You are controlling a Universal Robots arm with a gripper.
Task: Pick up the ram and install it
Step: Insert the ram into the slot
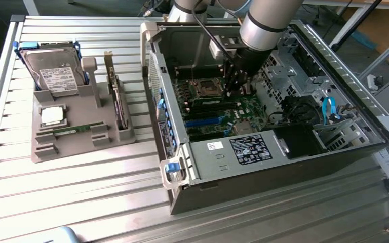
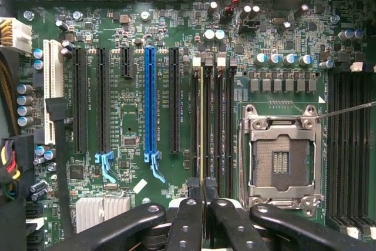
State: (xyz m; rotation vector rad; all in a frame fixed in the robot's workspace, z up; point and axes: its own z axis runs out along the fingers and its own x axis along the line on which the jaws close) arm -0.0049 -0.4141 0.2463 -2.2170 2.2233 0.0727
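The ram [image 2: 202, 123] shows edge-on as a thin yellow-green line standing along one of the black memory slots [image 2: 218, 121] beside the bare processor socket [image 2: 281, 158]. My gripper [image 2: 202, 201] is shut on the ram's near end, with a black finger [image 2: 187, 223] on each side. I cannot tell whether the stick is seated in its slot. In the exterior view the arm reaches down into the open computer case [image 1: 181, 167], and the gripper [image 1: 233, 89] hangs just over the green motherboard [image 1: 248, 109].
A grey tray [image 1: 79, 144] at the exterior view's left holds a hard drive [image 1: 58, 71], a silver processor [image 1: 52, 115], an upright dark card [image 1: 117, 96] and a thin green strip [image 1: 69, 130]. Case walls, drive bays and cables [image 1: 329, 109] surround the board. Blue and black expansion slots [image 2: 150, 104] lie beside the memory slots.
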